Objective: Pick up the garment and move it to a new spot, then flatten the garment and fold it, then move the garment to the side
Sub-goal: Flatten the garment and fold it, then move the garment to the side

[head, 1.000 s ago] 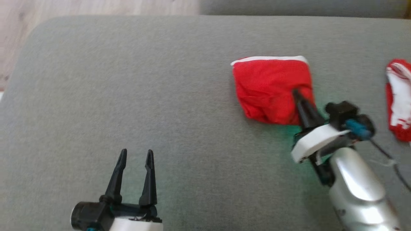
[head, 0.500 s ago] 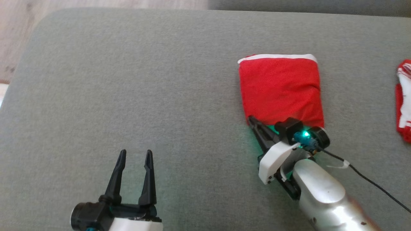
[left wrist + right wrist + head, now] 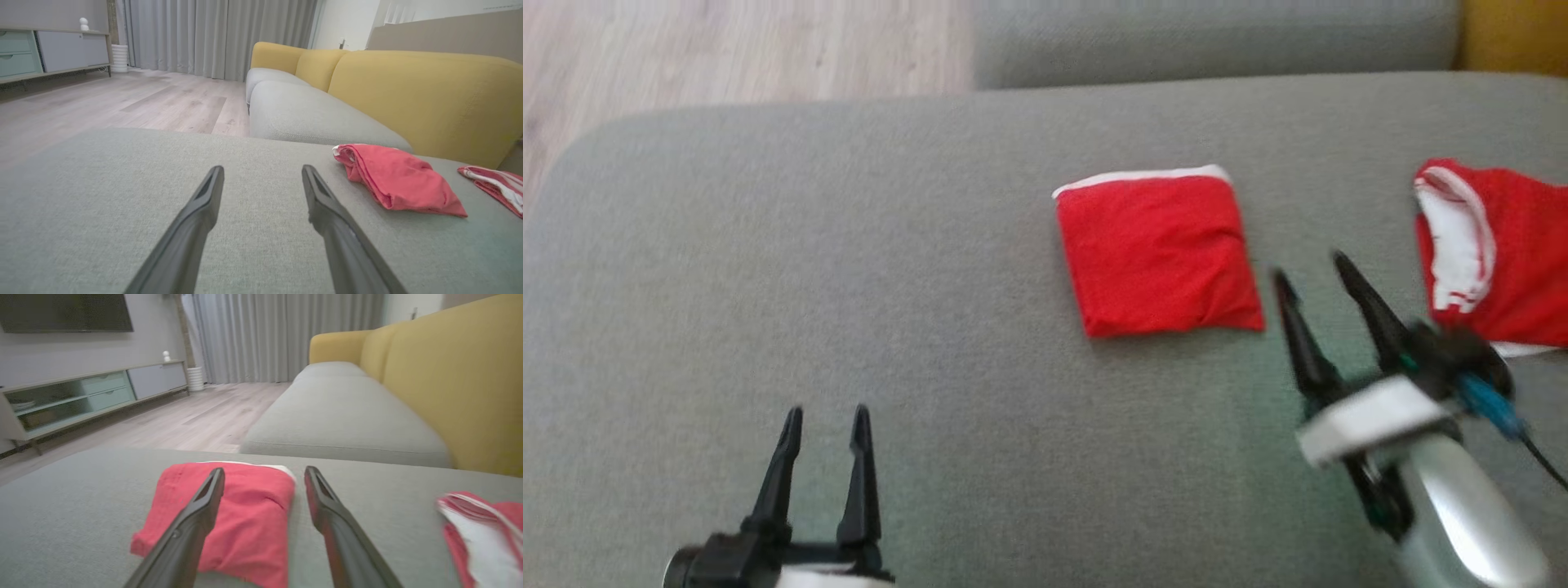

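The garment (image 3: 1156,253) is a red cloth folded into a neat square with a white hem along its far edge, lying on the grey cushion (image 3: 849,269). It also lies to the right in the left wrist view (image 3: 398,179) and just ahead in the right wrist view (image 3: 241,514). My right gripper (image 3: 1311,273) hovers open just right of the garment's near right corner, holding nothing. My left gripper (image 3: 825,416) stands open near the front edge, far left of the garment, nothing between its fingers.
A second red and white cloth (image 3: 1490,253) lies folded at the right edge of the cushion. Behind it rises a yellow sofa back (image 3: 429,90), with another grey seat cushion (image 3: 347,412) beyond. Wooden floor (image 3: 727,49) lies past the far left edge.
My right gripper let go of the garment, opened and drew back to its right. The garment now lies flat and square. The head camera shifted, so the whole picture moved.
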You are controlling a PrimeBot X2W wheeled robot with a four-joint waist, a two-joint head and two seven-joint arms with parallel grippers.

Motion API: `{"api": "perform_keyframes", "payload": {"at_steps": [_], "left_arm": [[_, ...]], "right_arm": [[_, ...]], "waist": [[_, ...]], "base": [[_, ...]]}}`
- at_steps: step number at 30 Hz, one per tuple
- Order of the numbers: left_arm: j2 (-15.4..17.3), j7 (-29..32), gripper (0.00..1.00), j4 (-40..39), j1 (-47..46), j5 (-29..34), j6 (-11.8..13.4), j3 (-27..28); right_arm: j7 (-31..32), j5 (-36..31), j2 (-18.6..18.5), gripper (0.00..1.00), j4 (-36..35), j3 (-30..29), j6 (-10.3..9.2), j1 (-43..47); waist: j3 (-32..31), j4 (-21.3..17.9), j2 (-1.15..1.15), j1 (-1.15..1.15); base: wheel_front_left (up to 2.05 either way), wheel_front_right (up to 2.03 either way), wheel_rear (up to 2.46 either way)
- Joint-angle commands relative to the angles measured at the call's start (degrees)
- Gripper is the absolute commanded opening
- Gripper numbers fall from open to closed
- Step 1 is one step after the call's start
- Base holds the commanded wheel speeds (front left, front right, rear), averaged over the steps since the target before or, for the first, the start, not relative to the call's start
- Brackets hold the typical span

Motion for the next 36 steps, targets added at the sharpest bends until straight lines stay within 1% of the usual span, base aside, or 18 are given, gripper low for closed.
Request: {"api": "perform_keyframes", "payload": {"at_steps": [1,2,4,6,9,13,20,29,31,33,34,36], "left_arm": [[-0.2,-0.3,1.0,-1.01,-0.23,0.79,-0.39,2.46],[-0.2,-0.3,1.0,-0.58,0.11,0.98,-0.58,2.74],[-0.2,-0.3,1.0,0.2,0.77,1.32,-0.97,3.1],[-0.2,-0.3,1.0,1.1,1.5,1.33,-1.13,3.46],[-0.2,-0.3,1.0,2.23,2.73,1.12,-1.02,3.91],[-0.2,-0.3,1.0,3.12,3.91,0.81,-0.94,4.43],[-0.2,-0.3,1.0,3.66,4.32,0.86,-0.91,4.42],[-0.2,-0.3,1.0,3.09,4.29,0.9,-0.97,4.71],[-0.2,-0.3,1.0,2.87,4.2,0.81,-0.97,4.62],[-0.2,-0.3,1.0,2.69,4.03,0.74,-0.97,4.52],[-0.2,-0.3,1.0,2.69,4.03,0.74,-0.97,4.52],[-0.2,-0.3,1.0,2.4,3.74,0.66,-0.96,4.36]], "right_arm": [[-0.59,-0.98,-0.48,1.0,-3.07,-0.33,0.42,1.67],[-0.59,-2.03,-1.19,1.0,-4.62,-1.82,0.42,3.48],[-0.6,-1.44,-0.94,1.0,-6.68,-5.04,0.42,7.25],[-0.6,-1.97,-1.39,1.0,-8.42,-6.87,0.42,10.4],[-0.6,-1.33,-1.41,1.0,-9.89,-8.46,0.42,14.57],[-0.6,-0.92,-0.86,1.0,-10.63,-9.54,0.42,17.66],[-0.61,-1.06,0.56,1.0,-9.74,-9.81,0.42,18.18],[-0.61,-0.87,0.75,1.0,-9.01,-9.27,0.42,17.57],[-0.61,0.37,0.87,1.0,-8.74,-9.13,0.42,17.19],[1.35,3.99,1.41,1.0,-7.61,-9.14,0.42,16.38],[1.35,3.99,1.41,1.0,-7.61,-9.14,0.42,16.38],[5.46,8.35,1.18,1.0,-8.49,-8.49,0.42,14.08]], "waist": [[-1.65,-1.56,0.0,0.01],[-2.19,-1.83,0.0,0.01],[-3.15,-2.17,0.0,0.01],[-4.18,-2.26,0.0,0.01],[-5.47,-1.98,0.0,0.01],[-6.34,-1.34,0.0,0.01],[-6.85,0.01,0.0,0.01],[-6.62,0.74,0.0,0.01],[-6.33,0.92,0.0,0.01],[-5.86,1.15,0.0,0.01],[-5.86,1.15,0.0,0.01],[-4.85,1.42,0.0,0.01]], "base": [[0.0,0.0,0.0],[0.0,0.0,0.0],[0.0,0.0,0.0],[0.0,0.0,0.0],[0.0,0.0,0.0],[0.0,0.0,0.0],[0.0,0.0,0.0],[0.0,0.0,0.0],[0.0,0.0,0.0],[0.0,0.0,0.0],[0.0,0.0,0.0],[0.0,0.0,0.0]]}}
